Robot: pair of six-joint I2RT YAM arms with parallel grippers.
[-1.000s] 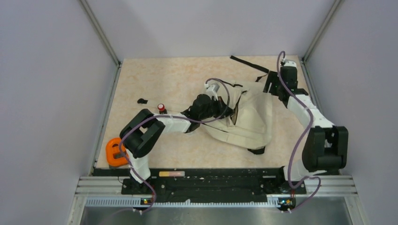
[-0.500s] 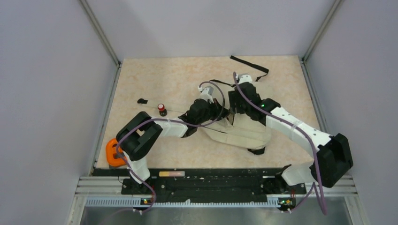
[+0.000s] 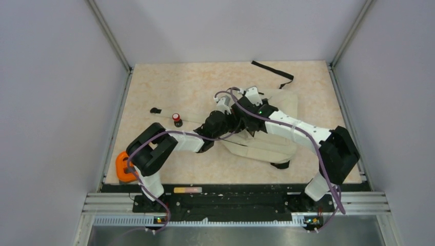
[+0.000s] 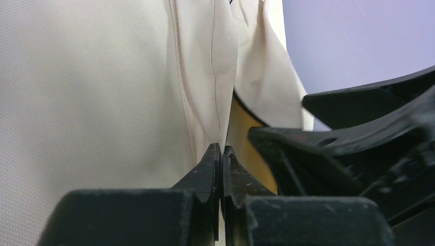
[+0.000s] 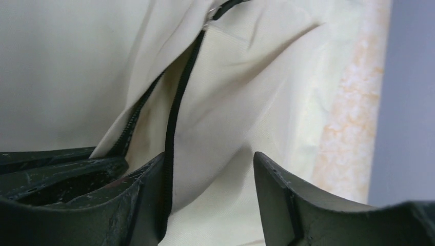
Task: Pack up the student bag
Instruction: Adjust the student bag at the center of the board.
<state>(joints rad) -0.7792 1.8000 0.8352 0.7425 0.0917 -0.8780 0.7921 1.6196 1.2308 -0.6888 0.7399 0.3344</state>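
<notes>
The student bag (image 3: 277,146) lies flat on the worktop (image 3: 179,87), and both arms meet over the bag's left end. The step in hand looks like opening the bag, not yet loading it. The left tool (image 4: 221,154) is pressed fully together, its tips at a fold of cream fabric that it appears to pinch at the mouth. The right tool (image 5: 205,159) stands moderately wide with nothing gripped. Its fingers sit either side of loose fabric, just beside the black zipper (image 5: 177,102) that runs along the bag's opening.

The next move probably calls for the right tool to close on the opposite lip or on the zipper edge. The two would then draw apart to spread the mouth. A small red-topped item (image 3: 176,118) and an orange roll (image 3: 124,166) wait well to the left of the bag.
</notes>
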